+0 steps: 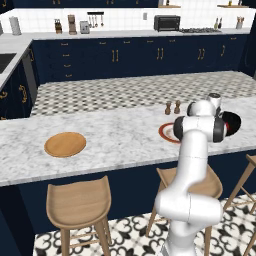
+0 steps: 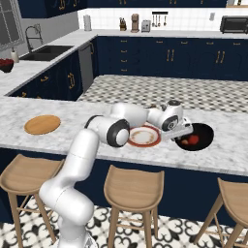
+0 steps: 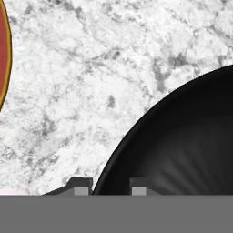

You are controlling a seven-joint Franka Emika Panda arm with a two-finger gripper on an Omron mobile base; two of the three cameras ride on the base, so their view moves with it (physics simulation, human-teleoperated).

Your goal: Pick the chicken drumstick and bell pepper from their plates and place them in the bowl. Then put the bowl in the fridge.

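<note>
Marble island counter, navy cabinets behind. My gripper sits at the near rim of the black bowl, one fingertip outside the wall, the other inside; jaws narrow, seemingly pinching the rim (contact not confirmable). Bowl holds the red bell pepper; drumstick not distinguishable. Red-rimmed plate just beside, bare; wooden plate well apart, bare.

Glossy black bowl, veined marble counter, matt wooden plate, wooden stools
</note>
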